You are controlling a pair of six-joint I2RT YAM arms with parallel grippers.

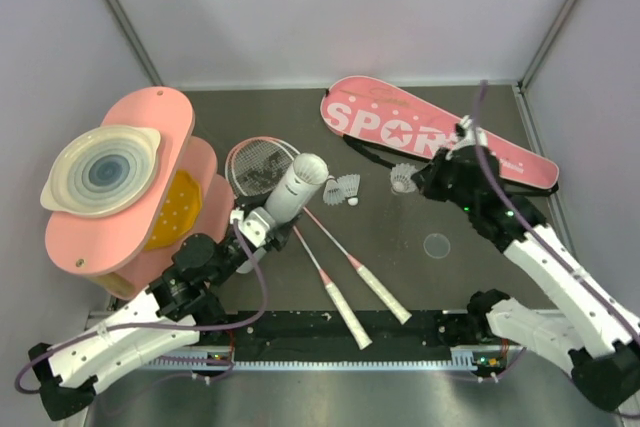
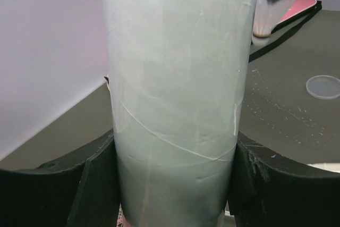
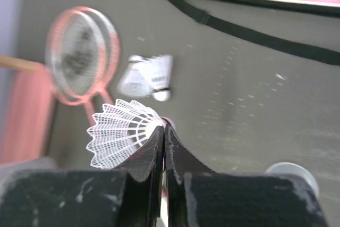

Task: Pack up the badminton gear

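The pink SPORT bag (image 1: 435, 132) lies flat at the far right with nothing visibly in it. The 2 rackets (image 1: 258, 165) lie outside it at centre, heads stacked and handles fanning toward the near edge. The left gripper (image 1: 262, 224) is clamped round the white tube (image 1: 295, 192). The tube's long axis slants up and right, its far end pointing toward the right gripper (image 1: 415, 182). That gripper is pinched shut on 1 shuttlecock (image 1: 403, 179), so the tube mouth lies to its left. 2 more shuttlecocks rest between them. The tube's contents are hidden, and the clear disc (image 1: 437, 245) is probably its cap.
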